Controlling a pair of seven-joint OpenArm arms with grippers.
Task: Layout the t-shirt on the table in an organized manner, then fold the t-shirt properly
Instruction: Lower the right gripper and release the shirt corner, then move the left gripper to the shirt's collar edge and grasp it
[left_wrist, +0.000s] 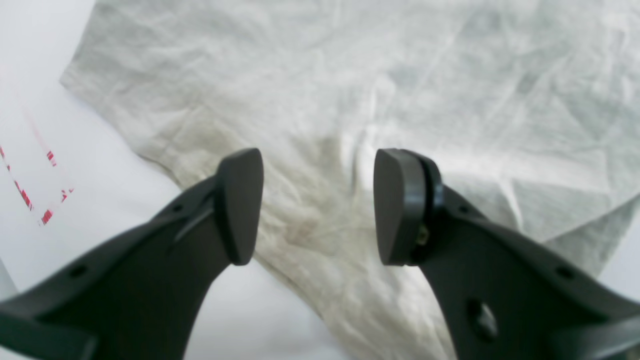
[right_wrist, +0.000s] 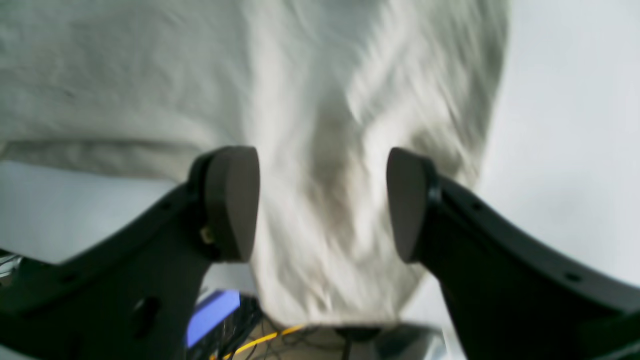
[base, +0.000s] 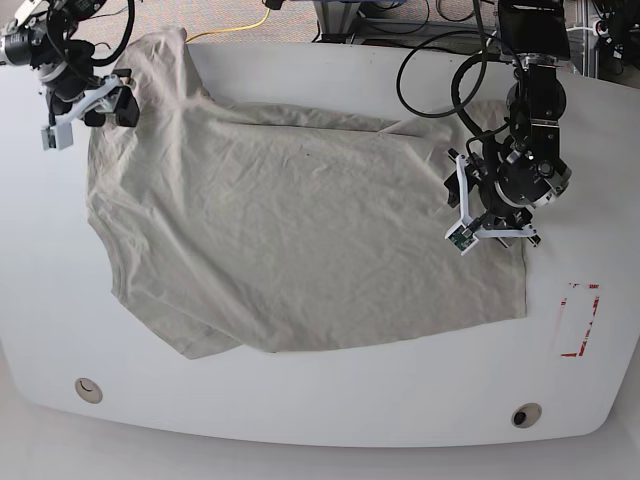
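Two end effectors, left (left_wrist: 318, 206) and right (right_wrist: 322, 204), both apart over the t-shirt (base: 300, 240).

no readable text, labels, brands or numbers appear in any view.

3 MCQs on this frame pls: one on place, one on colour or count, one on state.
1. Where is the red-outlined mark relative to the t-shirt in the base view?
A. under the shirt
B. on bare table right of the shirt's lower corner
C. at the far left edge

2. How many small round holes show along the table's near edge?
A. two
B. four
C. none

3. How does the left gripper stand?
A. shut on a sleeve
B. open above the cloth
C. gripping the table edge

Key: 1 B, the mark lies on white tabletop beside the hem corner. 2 A, one hole near each front corner. 3 B, the left wrist view shows a clear gap between the pads.
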